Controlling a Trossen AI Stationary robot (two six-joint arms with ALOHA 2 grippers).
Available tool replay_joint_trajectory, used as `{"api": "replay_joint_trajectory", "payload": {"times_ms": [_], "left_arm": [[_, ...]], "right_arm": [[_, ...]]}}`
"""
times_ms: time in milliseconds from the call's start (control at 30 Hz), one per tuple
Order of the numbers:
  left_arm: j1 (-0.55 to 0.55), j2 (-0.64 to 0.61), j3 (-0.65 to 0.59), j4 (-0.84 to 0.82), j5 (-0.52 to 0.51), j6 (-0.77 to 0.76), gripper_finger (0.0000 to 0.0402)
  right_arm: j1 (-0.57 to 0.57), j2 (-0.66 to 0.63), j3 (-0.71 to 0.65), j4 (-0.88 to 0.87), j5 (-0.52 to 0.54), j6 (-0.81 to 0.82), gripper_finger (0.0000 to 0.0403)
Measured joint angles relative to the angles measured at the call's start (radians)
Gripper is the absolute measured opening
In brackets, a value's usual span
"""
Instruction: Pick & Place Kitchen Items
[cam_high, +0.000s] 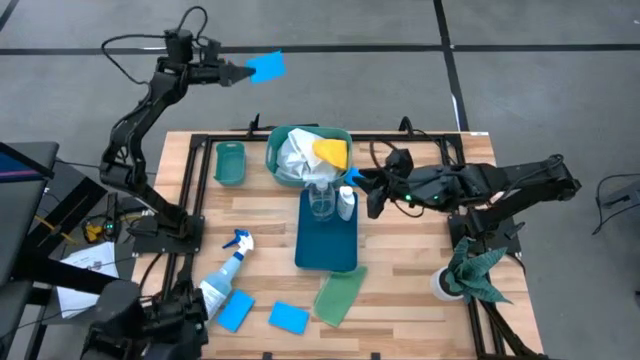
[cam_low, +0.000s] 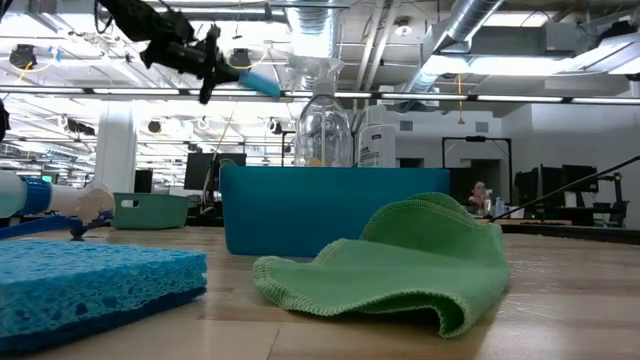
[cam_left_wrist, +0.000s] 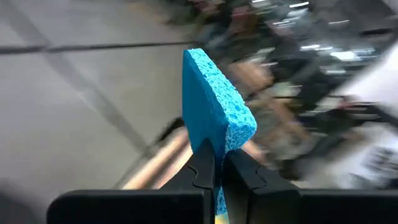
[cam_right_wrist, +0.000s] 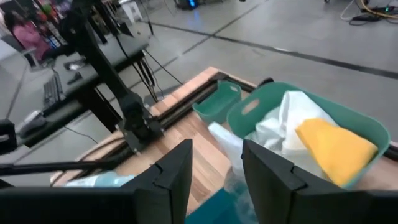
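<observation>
A blue sponge (cam_high: 266, 67) is pinched edge-on in the left claw (cam_high: 243, 72), whose fingers are shut tight on its lower rim. It hangs in the air beyond the far edge of the tabletop (cam_high: 400, 300), well away from the green basket (cam_high: 283, 139) that holds a white cloth (cam_high: 297, 155) and a yellow cloth (cam_high: 332, 151). The right claw (cam_high: 362, 185) hovers just beside that basket, part open. It seems to grip nothing, though the wrist view does not settle this.

Nearer than the basket stands a blue tray (cam_high: 327, 250) with a clear bottle (cam_high: 321, 199) and a small white bottle (cam_high: 346, 203). Farther from the basket lie a light-green cloth (cam_high: 338, 296), two more sponges (cam_high: 288, 318) and a spray bottle (cam_high: 224, 270).

The grip takes only a thin strip of soft foam, so a quick swing could let the sponge slip out and drop to the floor. The white bottle's label is too small to read.
</observation>
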Motion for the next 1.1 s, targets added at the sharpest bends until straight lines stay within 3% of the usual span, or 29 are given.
{"api": "replay_joint_trajectory", "payload": {"times_ms": [233,400,500,833,1100], "left_arm": [[-0.051,-0.047,-0.002,-0.370,-0.382,0.252,0.0002],[-0.171,-0.170,-0.011,-0.525,-0.790,0.293,0.0002],[-0.223,-0.268,-0.063,-0.526,-0.926,0.173,0.0002],[-0.371,-0.667,-0.429,-0.480,-1.154,-0.312,0.0002],[-0.646,-0.978,-0.688,-0.469,-1.467,-0.782,0.0002]], "right_arm": [[0.000,0.014,0.000,0.007,0.000,0.015,0.0132],[0.000,0.013,0.000,0.004,0.000,0.014,0.0132],[0.000,0.013,0.000,0.004,0.000,0.009,0.0132],[0.000,0.013,0.000,0.003,-0.049,-0.058,0.0132],[0.000,0.013,0.000,0.003,-0.157,-0.145,0.0132]]}}
